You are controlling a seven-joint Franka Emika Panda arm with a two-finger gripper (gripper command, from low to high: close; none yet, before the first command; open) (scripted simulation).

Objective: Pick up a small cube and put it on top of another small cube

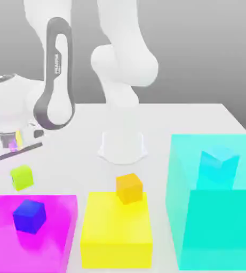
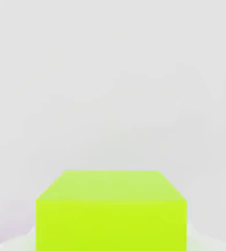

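The small lime yellow-green cube (image 1: 22,177) sits on the white counter (image 1: 199,120) toward the exterior view's left, just beyond the far edge of the magenta block (image 1: 55,234) that carries the dark blue cube (image 1: 29,216), and apart from both. The orange cube (image 1: 129,187) rests on the yellow block (image 1: 117,234) nearer the middle, and a large cyan block (image 1: 221,224) stands at the exterior view's right. The arm's hand hangs low over the counter behind the lime cube, and the pincer (image 1: 15,143) sits there; whether its fingers are spread or pressed together cannot be told. In the hand view the lime cube (image 2: 111,211) looms close, its flat top and one square face turned to the camera. It looks like a rigid, light block with smooth, plain sides and sharp edges, so it should neither deform nor weigh much, though slick faces could slip under a weak pinch. The sensible hold is across two opposite vertical faces, centred and at mid-height, fingers square to those faces so it stays level for stacking.
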